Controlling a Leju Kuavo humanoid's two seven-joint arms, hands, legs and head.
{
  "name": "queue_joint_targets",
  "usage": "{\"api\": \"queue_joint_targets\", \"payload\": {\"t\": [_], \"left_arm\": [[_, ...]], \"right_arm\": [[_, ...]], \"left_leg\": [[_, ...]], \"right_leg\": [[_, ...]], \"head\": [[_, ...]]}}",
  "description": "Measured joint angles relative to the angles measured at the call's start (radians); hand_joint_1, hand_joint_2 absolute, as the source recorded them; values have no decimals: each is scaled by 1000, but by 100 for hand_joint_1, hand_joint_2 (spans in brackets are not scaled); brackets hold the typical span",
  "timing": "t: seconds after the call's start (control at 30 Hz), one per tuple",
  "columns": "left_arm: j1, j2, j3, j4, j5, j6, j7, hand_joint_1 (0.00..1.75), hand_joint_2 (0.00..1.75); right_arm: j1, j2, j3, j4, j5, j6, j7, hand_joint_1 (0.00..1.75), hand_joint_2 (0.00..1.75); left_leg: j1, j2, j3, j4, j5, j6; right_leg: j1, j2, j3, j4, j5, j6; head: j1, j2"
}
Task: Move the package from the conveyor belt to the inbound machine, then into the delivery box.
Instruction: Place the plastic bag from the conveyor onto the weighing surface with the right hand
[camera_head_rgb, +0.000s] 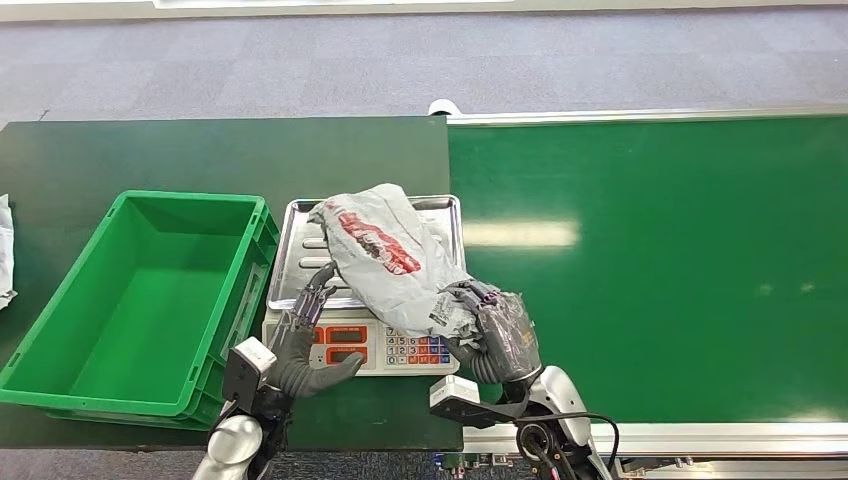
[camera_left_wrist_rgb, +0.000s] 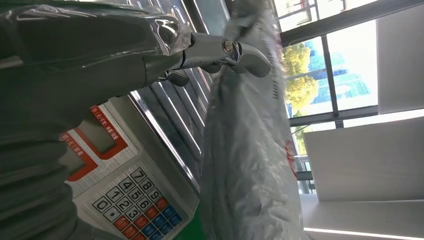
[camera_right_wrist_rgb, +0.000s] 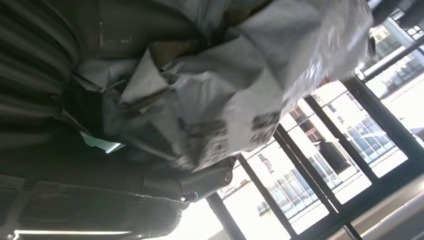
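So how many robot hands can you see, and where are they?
2. The left hand rests at the scale by its red display, beside the green box. The right hand grips the grey package lying across the scale's tray.

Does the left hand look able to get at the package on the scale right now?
Probably yes: the left hand sits at the scale beside the package, nothing between them; the right hand grips its other end.

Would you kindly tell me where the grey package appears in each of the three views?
Head view: grey package lies on the scale's steel pan, centre, its near end in the right hand.
Left wrist view: package fills the middle, beside the keypad.
Right wrist view: package crumpled across the upper middle.
Shared landmark: the scale.
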Motion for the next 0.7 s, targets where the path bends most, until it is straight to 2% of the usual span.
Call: {"api": "queue_joint_targets", "payload": {"t": [0.07,0.47,0.7], "left_arm": [[0,0,0,1,0,0,0,0,175],[1,-1,0,2,0,1,0,0,175],[1,-1,0,2,0,1,0,0,175]], "right_arm": [[1,-2,0,-15,-14,12,-6,0,175],[7,-7,0,-29,5,0,4,0,175],[18,-8,-3,-43,-112,41,-30,0,175]], "left_leg": [[0,0,0,0,0,0],[0,0,0,0,0,0],[0,0,0,0,0,0]], "right_leg": [[0,0,0,0,0,0],[0,0,0,0,0,0],[0,0,0,0,0,0]], "head": [[0,0],[0,0],[0,0]]}}
